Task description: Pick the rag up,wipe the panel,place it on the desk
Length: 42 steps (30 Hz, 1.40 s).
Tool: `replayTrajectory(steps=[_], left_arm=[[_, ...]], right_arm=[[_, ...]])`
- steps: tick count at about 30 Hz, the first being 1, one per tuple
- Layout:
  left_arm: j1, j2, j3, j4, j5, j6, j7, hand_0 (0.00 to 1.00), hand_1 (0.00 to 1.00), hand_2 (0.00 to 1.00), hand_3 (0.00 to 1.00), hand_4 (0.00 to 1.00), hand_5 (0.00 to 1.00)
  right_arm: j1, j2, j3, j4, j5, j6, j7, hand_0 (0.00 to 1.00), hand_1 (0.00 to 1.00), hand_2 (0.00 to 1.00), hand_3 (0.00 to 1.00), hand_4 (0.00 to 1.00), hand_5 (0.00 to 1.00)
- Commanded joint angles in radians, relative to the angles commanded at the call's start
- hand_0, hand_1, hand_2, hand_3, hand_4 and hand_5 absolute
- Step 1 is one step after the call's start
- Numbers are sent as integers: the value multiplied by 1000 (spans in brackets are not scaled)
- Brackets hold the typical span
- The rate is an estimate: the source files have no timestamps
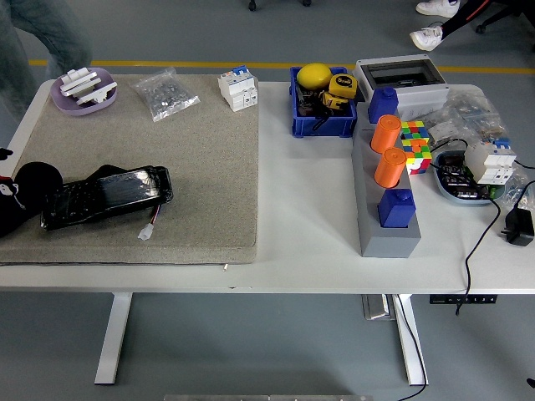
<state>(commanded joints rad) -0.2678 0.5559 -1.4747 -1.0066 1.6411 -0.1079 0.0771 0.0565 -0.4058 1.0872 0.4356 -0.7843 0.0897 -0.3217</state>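
My left arm (25,200) comes in from the left edge. A glossy black battery pack lies flat on a large grey-beige felt mat (201,167) that covers the table's left half. A small white connector on a wire (147,232) lies just below the pack. No separate rag shows. A grey panel block (386,238) stands right of centre and carries two orange cylinders (388,149) and two blue blocks (396,207). My right arm is out of view.
A purple dish with white parts (84,90), a bag of small parts (165,93) and a white breaker (237,90) sit along the mat's far edge. A blue bin (322,125), a grey box (401,79), a colour cube (415,144) and cables (481,234) crowd the right. A person's legs (33,33) stand at the far left.
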Motion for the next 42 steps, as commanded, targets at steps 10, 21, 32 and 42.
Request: replayTrajectory(steps=[10,21,32,42], left_arm=[[-60,8,74,82,19,-8,22,919,944,885,827,877,108],[-140,15,197,259,-72,29,-26,867,870,815,713,881,117],[-159,5,258,294,-103,79,-54,602,685,657,588,741,90],[-186,-14,305,332,-108,130,-58,473,557,605,570,625,66]], right_arm=[[3,-1,4,6,-2,-2,2,796,551,698,710,998,698],[4,4,0,9,-2,-3,4,797,551,698,710,998,697],[4,4,3,11,4,-9,10,796,550,697,711,998,698],[8,5,6,15,6,-18,17,797,552,698,710,998,699]])
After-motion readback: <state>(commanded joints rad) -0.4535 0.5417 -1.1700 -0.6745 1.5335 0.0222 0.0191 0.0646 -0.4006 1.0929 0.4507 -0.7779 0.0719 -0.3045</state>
